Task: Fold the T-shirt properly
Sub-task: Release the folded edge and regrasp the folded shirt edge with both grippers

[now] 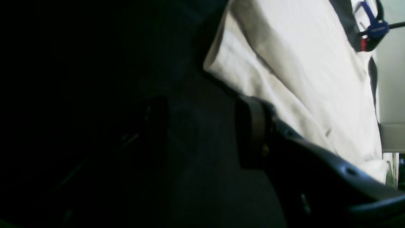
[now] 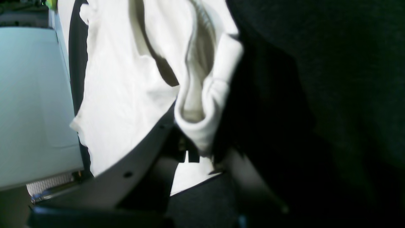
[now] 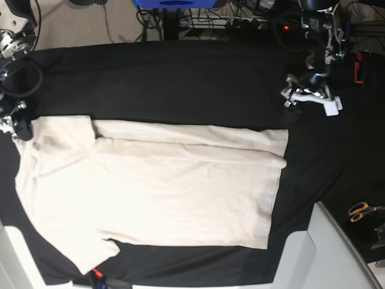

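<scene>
The cream T-shirt lies spread on the black table, sleeves to the left and hem to the right, with its far edge folded over. My right gripper is at the shirt's far left corner. In the right wrist view the right gripper is shut on a rolled fold of the T-shirt near the ribbed collar. My left gripper hovers beyond the far right hem corner. In the left wrist view the left gripper is open and empty over black cloth, beside the T-shirt's edge.
Orange-handled scissors lie at the right. Rigid pale panels stand at the near right and near left; one shows in the right wrist view. A blue box and cables sit behind the table.
</scene>
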You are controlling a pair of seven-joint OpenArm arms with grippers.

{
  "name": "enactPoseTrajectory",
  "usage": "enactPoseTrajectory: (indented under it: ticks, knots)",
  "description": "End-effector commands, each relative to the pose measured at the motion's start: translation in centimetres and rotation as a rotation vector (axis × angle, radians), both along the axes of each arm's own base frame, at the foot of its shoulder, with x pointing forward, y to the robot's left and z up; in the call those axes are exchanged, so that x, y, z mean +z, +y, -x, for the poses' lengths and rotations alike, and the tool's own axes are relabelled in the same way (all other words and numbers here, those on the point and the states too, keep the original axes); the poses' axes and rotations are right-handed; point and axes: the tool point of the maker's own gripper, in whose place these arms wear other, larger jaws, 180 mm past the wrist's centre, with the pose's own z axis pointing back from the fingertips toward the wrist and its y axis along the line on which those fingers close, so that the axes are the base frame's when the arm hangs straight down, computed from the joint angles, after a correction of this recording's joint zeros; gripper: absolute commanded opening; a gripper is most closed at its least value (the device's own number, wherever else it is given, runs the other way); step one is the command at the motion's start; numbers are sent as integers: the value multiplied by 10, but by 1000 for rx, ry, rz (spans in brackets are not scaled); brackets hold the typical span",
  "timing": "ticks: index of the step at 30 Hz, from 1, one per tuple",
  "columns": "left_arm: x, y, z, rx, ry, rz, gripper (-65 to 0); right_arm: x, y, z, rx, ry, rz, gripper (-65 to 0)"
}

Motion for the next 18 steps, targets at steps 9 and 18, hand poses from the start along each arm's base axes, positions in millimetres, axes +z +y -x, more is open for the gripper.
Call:
enactPoseTrajectory:
  ticks: [9, 18]
  knots:
    - [2, -6, -48, 22, -48, 60, -319, 12, -16, -5, -18, -35, 31, -647]
    - [0, -8, -60, 35, -43, 84, -323, 12, -16, -5, -18, -35, 31, -648]
